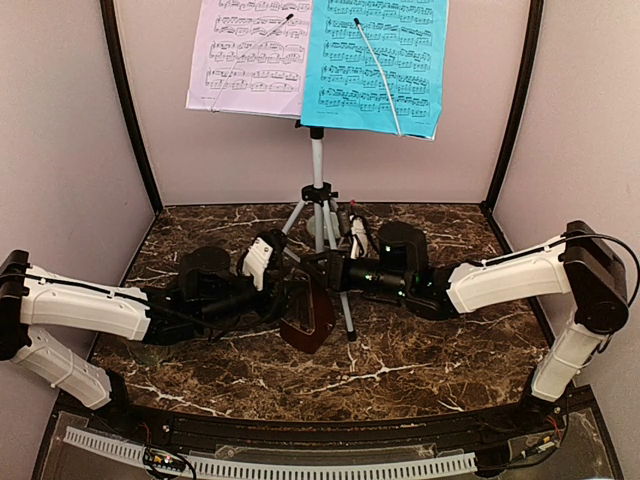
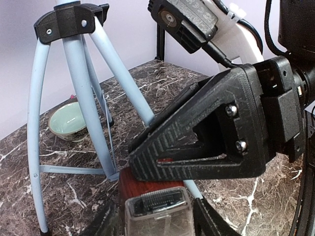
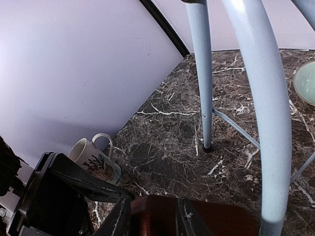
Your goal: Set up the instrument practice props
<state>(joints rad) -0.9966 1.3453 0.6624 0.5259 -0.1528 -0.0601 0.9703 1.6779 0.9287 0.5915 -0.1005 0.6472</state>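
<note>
**Inspection: both pincers at the metronome, sheets up on the stand**

From my wrist and top cameras I record the following.

1. The silver tripod music stand (image 1: pixel 317 165) is upright at 12 o'clock on the dark marble bench (image 1: pixel 420 365). The two feet I can see in the wrist views are on the surface.
2. The lilac sheet of printed music (image 1: pixel 250 55) lies on the stand's tray on the 9 o'clock side. The bright-blue sheet of printed music (image 1: pixel 375 60) is just beside it at 3 o'clock. A thin wire arm crosses each sheet.
3. The small dark-brown wooden pyramid metronome (image 1: pixel 308 322) is at 6 o'clock from the stand's post, just beside the front leg. I cannot tell whether it rests on the bench.
4. The right pincer (image 3: pixel 152 220) reaches in from 3 o'clock. In its wrist view the fingers are set narrow, one on each side of the brown wood, gripping it.
5. The left pincer (image 1: pixel 285 290) comes in from 9 o'clock, close against the metronome. It stands about half open; I cannot tell whether it grips.
6. A small pale-green bowl (image 2: pixel 68 120) sits beyond the tripod legs. A cream patterned mug (image 3: pixel 91 157) stands near the wall.
</note>
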